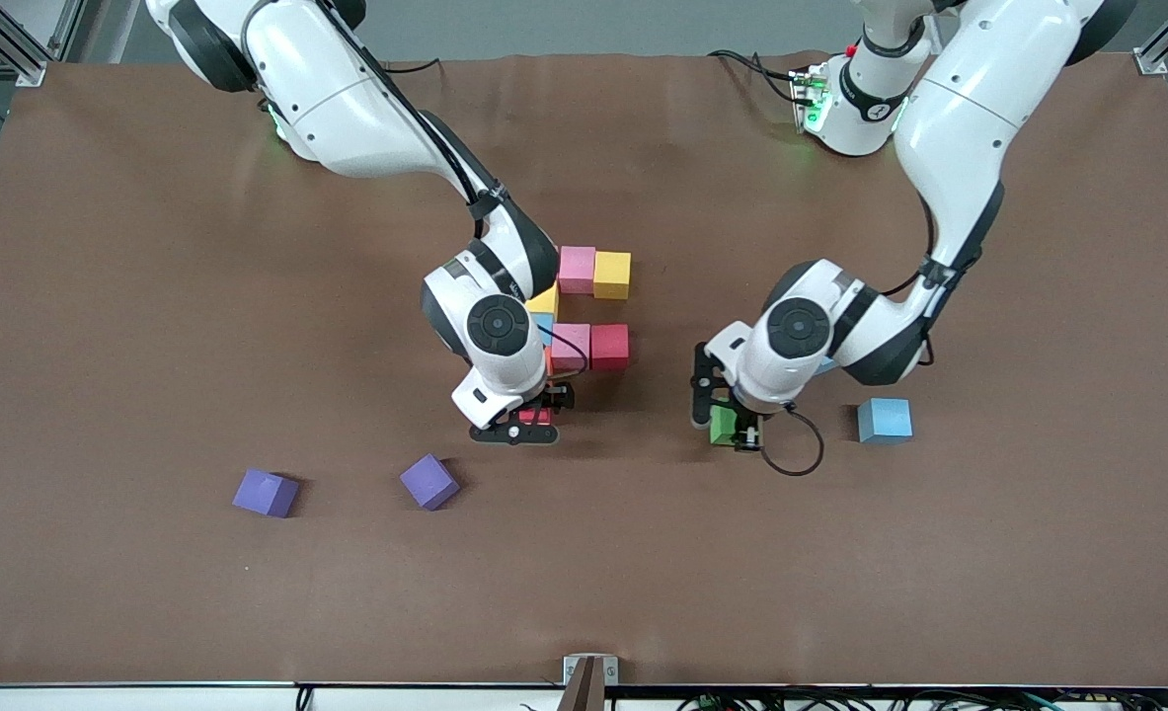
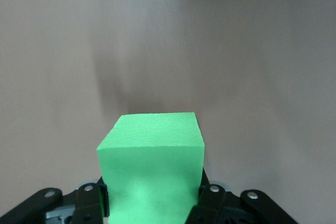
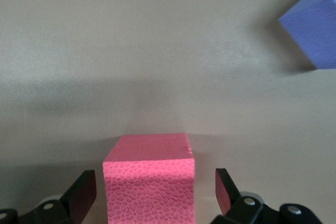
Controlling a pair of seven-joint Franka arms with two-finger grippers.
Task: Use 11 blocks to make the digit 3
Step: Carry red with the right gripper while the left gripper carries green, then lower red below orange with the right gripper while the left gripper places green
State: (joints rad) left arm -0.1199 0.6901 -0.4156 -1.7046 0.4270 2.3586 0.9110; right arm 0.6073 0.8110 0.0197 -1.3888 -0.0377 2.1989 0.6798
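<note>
digit 3 partly built; two blocks in handling, two blue blocks waiting.

the digit 3 (image 1: 584, 316) is standing incomplete at mid-bench: a pink block (image 1: 577, 269) touching a yellow block (image 1: 612, 275) is forming one bar, a pink and a red block (image 1: 609, 347) another, with further blocks half hidden under the right arm. the right pincer (image 1: 519, 427) is sitting low at the figure's camera-side end, fingers (image 3: 227, 188) spread and released around a pink cube (image 3: 149, 179) resting on the bench (image 1: 149, 296). the left pincer (image 1: 737, 427) is clenched on the green block (image 2: 152, 169), toward the left arm's end. two light blue blocks are lying loose just beside it. judging from this, the last bar is only begun. two purple cubes (image 1: 266, 492) are lying apart.
</note>
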